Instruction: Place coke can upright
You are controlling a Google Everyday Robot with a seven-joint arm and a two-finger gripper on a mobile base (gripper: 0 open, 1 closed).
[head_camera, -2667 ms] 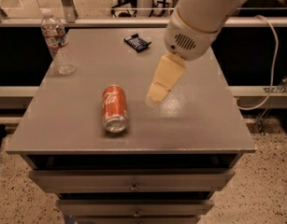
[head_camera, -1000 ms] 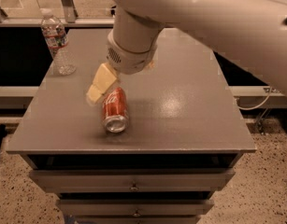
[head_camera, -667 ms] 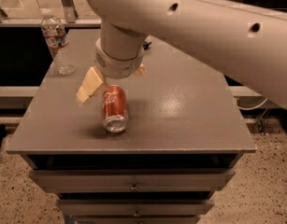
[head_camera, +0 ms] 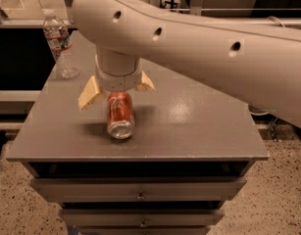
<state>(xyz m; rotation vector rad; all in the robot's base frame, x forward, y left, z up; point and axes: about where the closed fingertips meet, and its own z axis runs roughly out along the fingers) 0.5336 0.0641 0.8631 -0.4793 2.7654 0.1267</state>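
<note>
The coke can is red with white script and lies on its side on the grey table, silver end facing the front edge. My gripper hangs directly over the can's far end. It is open, with one tan finger to the left of the can and the other to its right. The fingers straddle the can without closing on it. The far end of the can is hidden under the wrist.
A clear plastic water bottle stands upright at the table's back left corner. My large white arm crosses the back and right of the table and hides what lies behind it. Drawers sit below the tabletop.
The gripper has moved from the right of the can leftward and down over it. The fingers now straddle the can's far end. The can has not moved.
</note>
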